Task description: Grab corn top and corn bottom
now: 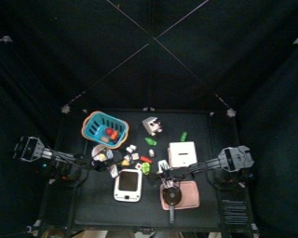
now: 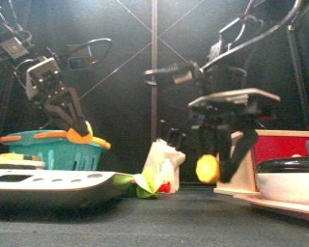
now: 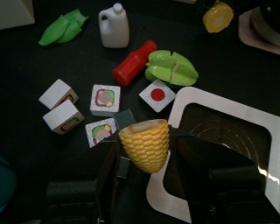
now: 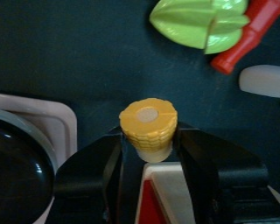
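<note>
Left wrist view: left gripper clamps corn top, cut end outward, raised over white scale; right gripper pinches corn bottom above the table; both halves seem secured; next move likely bringing them together; nearby: green leaf, red stick, white bottle, small cubes; none obstructing.

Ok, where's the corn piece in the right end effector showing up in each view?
Top view: too small to pick out; look at the right end effector.
Front view: corn bottom, low, right of centre, between the hanging jaws.
Left wrist view: likely the yellow lump at the upper right edge.
Right wrist view: dead centre, between the jaws.
Shared landmark: green leafy toy beside the red stick, in both wrist views.
</note>
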